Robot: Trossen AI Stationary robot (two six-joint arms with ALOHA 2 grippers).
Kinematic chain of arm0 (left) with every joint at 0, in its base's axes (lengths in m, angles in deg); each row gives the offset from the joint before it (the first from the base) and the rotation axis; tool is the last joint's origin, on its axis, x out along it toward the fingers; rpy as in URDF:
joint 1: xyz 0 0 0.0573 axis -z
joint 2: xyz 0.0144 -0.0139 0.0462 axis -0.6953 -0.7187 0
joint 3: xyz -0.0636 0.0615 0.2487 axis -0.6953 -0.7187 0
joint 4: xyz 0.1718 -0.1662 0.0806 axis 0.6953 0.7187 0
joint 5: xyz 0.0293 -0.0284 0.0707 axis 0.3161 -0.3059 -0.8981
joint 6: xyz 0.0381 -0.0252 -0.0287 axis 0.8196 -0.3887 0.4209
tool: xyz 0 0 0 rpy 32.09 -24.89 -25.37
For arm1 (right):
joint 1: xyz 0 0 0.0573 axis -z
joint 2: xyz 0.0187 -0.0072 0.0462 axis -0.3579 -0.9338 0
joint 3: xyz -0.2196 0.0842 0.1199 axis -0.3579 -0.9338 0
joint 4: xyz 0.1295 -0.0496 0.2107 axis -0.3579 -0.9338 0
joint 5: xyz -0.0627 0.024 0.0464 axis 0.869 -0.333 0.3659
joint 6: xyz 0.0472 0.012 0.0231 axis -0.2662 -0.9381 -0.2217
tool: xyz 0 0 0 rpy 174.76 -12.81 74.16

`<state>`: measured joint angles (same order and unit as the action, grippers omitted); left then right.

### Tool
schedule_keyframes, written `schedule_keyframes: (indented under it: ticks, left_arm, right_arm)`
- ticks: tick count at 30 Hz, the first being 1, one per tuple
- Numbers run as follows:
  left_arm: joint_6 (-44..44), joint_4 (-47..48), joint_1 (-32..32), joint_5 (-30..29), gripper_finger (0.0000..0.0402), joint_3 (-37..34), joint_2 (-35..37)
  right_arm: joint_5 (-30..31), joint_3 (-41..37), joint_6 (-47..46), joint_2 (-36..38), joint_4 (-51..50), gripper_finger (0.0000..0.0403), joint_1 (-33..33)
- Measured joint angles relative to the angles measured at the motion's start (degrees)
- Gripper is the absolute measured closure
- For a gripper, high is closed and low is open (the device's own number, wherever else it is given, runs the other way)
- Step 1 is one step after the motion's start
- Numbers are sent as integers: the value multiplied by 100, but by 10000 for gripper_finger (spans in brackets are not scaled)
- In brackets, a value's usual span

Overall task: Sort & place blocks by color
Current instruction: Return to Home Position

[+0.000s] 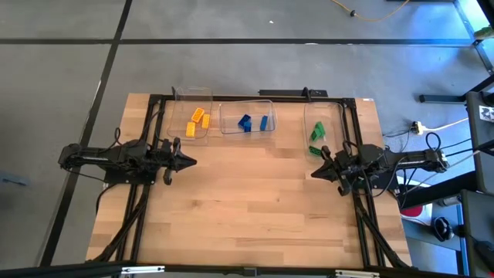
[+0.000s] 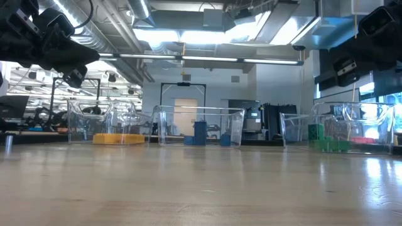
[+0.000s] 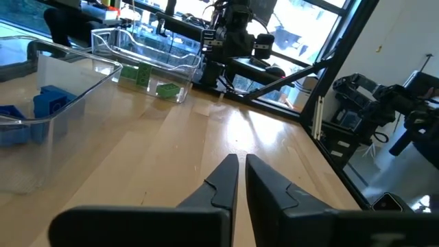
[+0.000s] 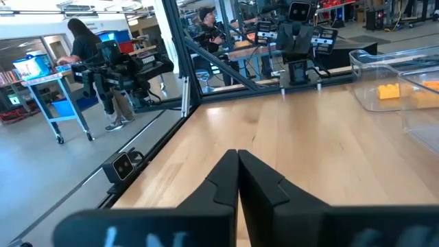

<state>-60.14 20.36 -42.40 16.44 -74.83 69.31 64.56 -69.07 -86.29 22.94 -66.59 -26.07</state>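
Clear plastic bins [image 1: 247, 101] hold studded blocks [image 1: 245, 121]; tapered left tool [image 1: 194, 161] slightly apart and right tool [image 1: 312, 174] pressed together.

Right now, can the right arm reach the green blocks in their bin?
Probably yes: the right gripper sits shut close to the open-topped clear bin holding the green blocks, nothing between them.

Open passage is left across the middle and near part of the wooden table [image 1: 255, 208]. The far edge is blocked by three clear bins [image 1: 231, 113] in a row. The sides are occupied by the left gripper [image 1: 193, 161] and right gripper [image 1: 313, 174].
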Motion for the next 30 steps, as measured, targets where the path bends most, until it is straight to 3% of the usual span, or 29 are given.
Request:
schedule_keyframes:
  ticks: [15,30]
  left_arm:
    - [0,0,0,-7,394,0,0]
    - [0,0,0,-9,382,0,0]
  right_arm:
    - [3,0,-4,0,1,391,0]
    - [4,0,-7,0,2,391,0]
